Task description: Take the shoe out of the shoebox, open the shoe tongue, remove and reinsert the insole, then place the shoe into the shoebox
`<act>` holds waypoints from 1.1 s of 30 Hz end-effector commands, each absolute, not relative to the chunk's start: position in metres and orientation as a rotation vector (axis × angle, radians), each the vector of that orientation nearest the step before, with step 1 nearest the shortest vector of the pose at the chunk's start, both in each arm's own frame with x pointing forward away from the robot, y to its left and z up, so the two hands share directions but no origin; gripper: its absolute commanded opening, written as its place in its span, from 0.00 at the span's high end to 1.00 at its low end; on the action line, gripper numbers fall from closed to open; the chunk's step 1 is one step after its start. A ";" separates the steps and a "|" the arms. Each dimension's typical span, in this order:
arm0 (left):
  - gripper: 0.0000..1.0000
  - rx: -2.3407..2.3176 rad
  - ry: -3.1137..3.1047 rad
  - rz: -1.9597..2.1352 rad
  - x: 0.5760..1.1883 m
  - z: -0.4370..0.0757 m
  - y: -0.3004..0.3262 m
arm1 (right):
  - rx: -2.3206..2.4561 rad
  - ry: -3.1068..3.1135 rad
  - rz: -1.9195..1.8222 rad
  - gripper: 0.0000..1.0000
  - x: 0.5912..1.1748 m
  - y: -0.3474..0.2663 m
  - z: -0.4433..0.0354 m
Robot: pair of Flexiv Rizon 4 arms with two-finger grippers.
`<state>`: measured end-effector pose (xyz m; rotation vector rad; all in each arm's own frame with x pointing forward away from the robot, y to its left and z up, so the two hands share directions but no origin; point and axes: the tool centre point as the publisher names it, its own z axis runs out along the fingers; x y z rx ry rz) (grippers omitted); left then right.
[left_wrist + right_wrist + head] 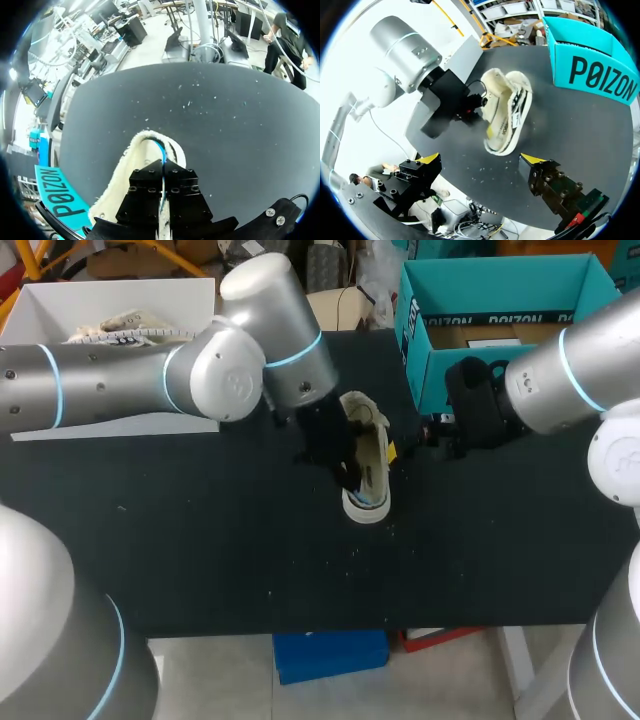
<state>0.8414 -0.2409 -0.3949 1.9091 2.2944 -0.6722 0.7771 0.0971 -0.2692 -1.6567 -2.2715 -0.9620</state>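
One shoe (372,455), one teal shoebox (412,340), left pincer (163,167) clamping the shoe, right pincer (481,159) spread apart

Robotics lab: grey left arm (120,380), right arm (570,365) over black table (200,540)

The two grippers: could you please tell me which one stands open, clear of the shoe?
The right gripper: its yellow-tipped fingers stand wide apart, short of the shoe. The left gripper is closed on the shoe's rim.
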 end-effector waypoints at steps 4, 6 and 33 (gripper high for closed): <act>0.51 1.944 2.331 -0.667 0.844 -0.398 -0.244 | -1.660 -2.273 -0.958 0.00 0.777 0.098 -0.269; 0.00 1.946 2.328 -0.671 0.842 -0.389 -0.243 | -1.660 -2.273 -0.958 0.00 0.777 0.098 -0.269; 1.00 2.045 2.239 -0.423 0.849 -0.384 -0.253 | -1.660 -2.273 -0.958 0.00 0.777 0.098 -0.269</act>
